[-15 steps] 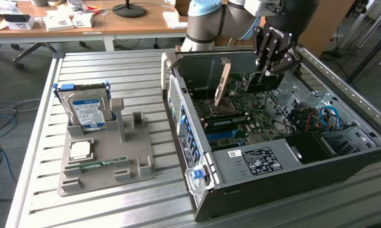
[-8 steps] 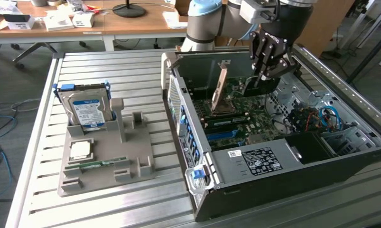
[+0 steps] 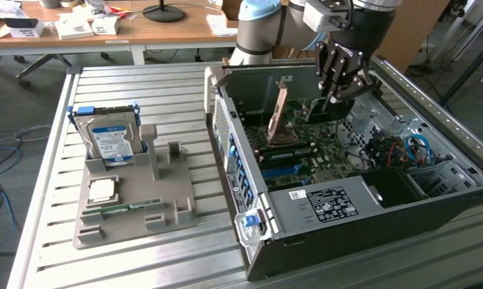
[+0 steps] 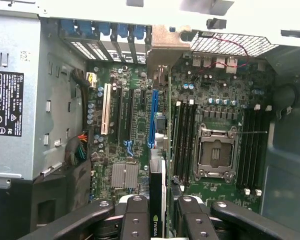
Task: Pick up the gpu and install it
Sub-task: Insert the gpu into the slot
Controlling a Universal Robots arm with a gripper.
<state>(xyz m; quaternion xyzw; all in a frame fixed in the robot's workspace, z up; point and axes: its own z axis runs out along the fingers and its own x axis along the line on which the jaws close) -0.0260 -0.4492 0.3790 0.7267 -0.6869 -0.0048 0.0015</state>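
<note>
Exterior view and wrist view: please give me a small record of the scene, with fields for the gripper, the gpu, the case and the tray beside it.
gripper: shut on the gpu, inside the open computer case
gpu: held edge-on, above the motherboard
computer case: lying on its side on the slatted table, side panel off
gray tray: apart from the case, on the exterior view's left of it
hard drive: standing in the tray
RAM stick: lying in the tray

Nvidia eye logo on the black edge of the gpu (image 4: 157, 212), warning triangles on the black label (image 4: 5, 102) of the grey metal housing (image 4: 45, 75), small print unreadable.
</note>
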